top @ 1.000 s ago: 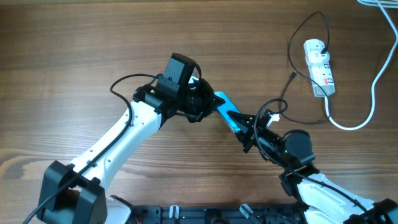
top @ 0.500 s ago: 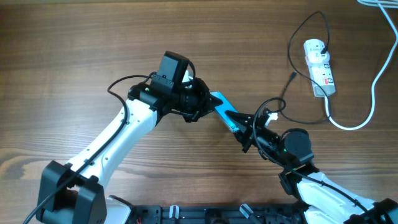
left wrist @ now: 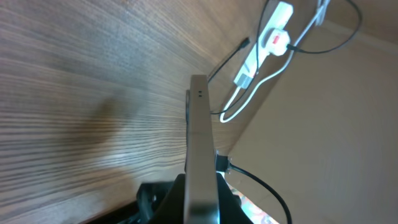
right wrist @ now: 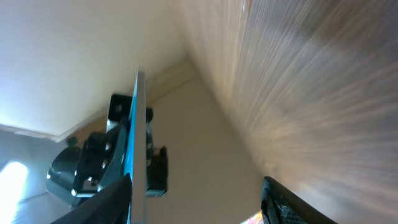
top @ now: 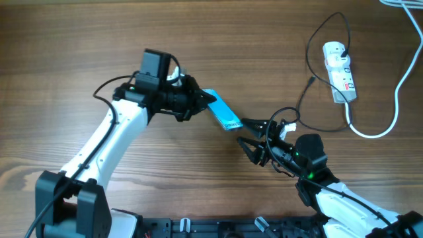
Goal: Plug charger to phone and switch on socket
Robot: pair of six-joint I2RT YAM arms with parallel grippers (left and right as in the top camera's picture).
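The phone (top: 223, 112), cyan with dark edges, hangs tilted above the table with my left gripper (top: 205, 100) shut on its upper end. The left wrist view shows the phone (left wrist: 199, 137) edge-on between the jaws. My right gripper (top: 248, 135) stands open just beyond the phone's lower end. In the right wrist view the phone (right wrist: 138, 137) rises edge-on beside the left finger (right wrist: 112, 200), with nothing squeezed. The white socket (top: 340, 71) lies at the far right. The charger's thin black cable (top: 309, 49) loops from it, and its connector tip (top: 310, 80) lies loose on the wood.
A thick white cord (top: 396, 99) curves from the socket off the right edge. The socket (left wrist: 273, 38) and the black cable also show far off in the left wrist view. Bare wooden table (top: 79, 46) spreads to the left and back.
My right gripper has opened and let go of the phone's lower end. The left arm has carried the phone up and to the left, away from the right gripper.
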